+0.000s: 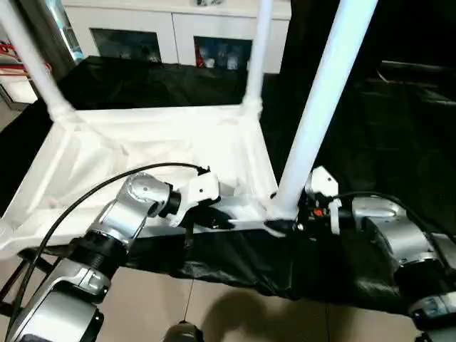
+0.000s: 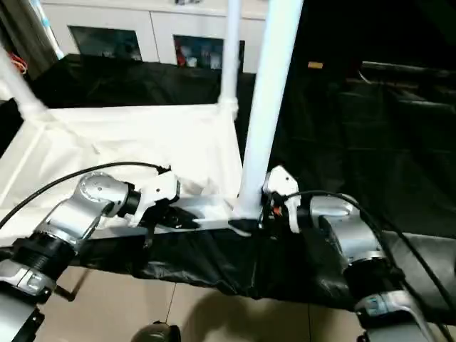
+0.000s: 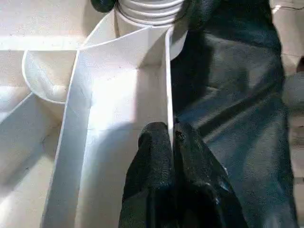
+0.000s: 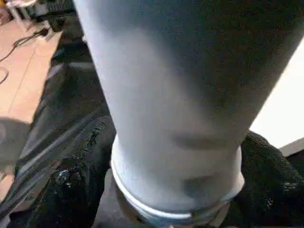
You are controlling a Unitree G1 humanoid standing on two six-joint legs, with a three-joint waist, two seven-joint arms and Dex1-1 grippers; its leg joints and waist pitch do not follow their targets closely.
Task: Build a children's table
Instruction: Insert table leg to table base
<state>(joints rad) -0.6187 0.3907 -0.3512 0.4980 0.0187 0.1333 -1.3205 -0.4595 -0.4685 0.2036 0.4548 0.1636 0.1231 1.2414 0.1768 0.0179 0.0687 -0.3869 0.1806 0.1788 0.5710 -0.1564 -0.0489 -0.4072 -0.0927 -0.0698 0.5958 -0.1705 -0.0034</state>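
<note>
The children's table lies upside down on a black cloth: a white ribbed tabletop (image 1: 142, 146) with legs standing up from its corner sockets. One leg (image 1: 32, 60) rises at the far left and another (image 1: 258, 57) at the far right. A third leg (image 1: 320, 100) stands tilted in the near right socket. My left gripper (image 3: 172, 130) is shut on the tabletop's thin near rim (image 3: 167, 85), a little left of that socket. My right gripper (image 1: 285, 225) is open, and its black fingers (image 4: 71, 185) flank the flared foot of the near right leg (image 4: 175, 118).
The black cloth (image 1: 370, 142) covers the work surface and hangs over its near edge above the tiled floor (image 1: 164, 306). A white cabinet with glass doors (image 1: 142, 35) stands behind. A black cable (image 1: 85, 206) loops over my left forearm.
</note>
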